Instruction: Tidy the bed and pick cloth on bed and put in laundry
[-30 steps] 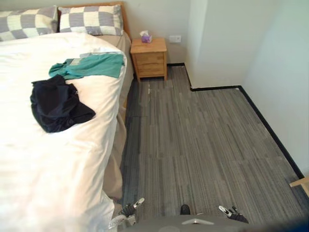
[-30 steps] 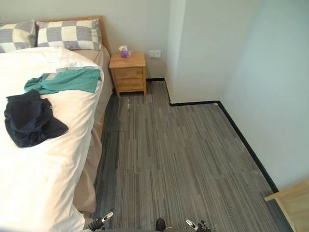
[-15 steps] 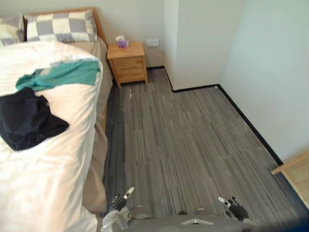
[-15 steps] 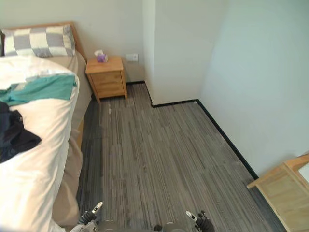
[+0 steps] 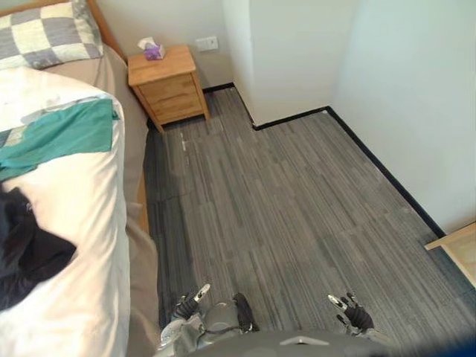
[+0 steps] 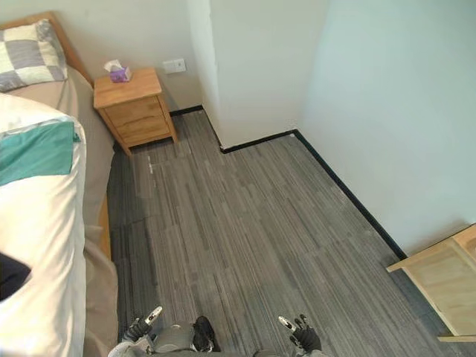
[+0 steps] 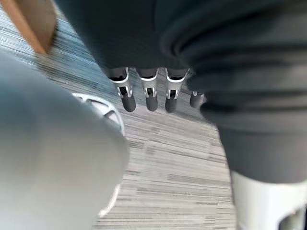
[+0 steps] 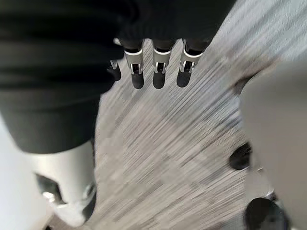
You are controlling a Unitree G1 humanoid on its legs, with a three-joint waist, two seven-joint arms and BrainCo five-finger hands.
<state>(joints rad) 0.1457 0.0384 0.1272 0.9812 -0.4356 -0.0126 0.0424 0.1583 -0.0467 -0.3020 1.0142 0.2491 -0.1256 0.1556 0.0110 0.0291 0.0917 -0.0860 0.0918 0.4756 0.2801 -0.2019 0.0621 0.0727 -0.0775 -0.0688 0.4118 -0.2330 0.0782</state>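
Fingers [image 7: 151, 95] of the left hand [image 5: 186, 303] hang straight and slightly apart, empty, low by the bed's near edge. Those of the right hand [image 5: 348, 311] look the same: relaxed, parted, holding nothing. Both hands seem parked at the robot's sides because there is no cloth within reach yet.

Beneath them lies grey carpet [image 5: 297, 208], short-piled and streaked in fine lines, bounded by a black skirting. At the right edge, the pale wooden corner of some furniture [image 5: 457, 249] juts in.

The clothes to be collected are on the bed [image 5: 89, 216], whose white duvet is soft and faintly rumpled over a beige side. Nearest is a black garment [image 5: 26, 253], crumpled into a heap. Beyond it, a teal garment [image 5: 56, 134] is spread flatter across the duvet.

Further back, a grey-and-cream checked pillow [image 5: 44, 33] rests against the wooden headboard. Just beside the bed, a boxy wooden nightstand [image 5: 165, 83] carries a purple tissue box [image 5: 153, 50].
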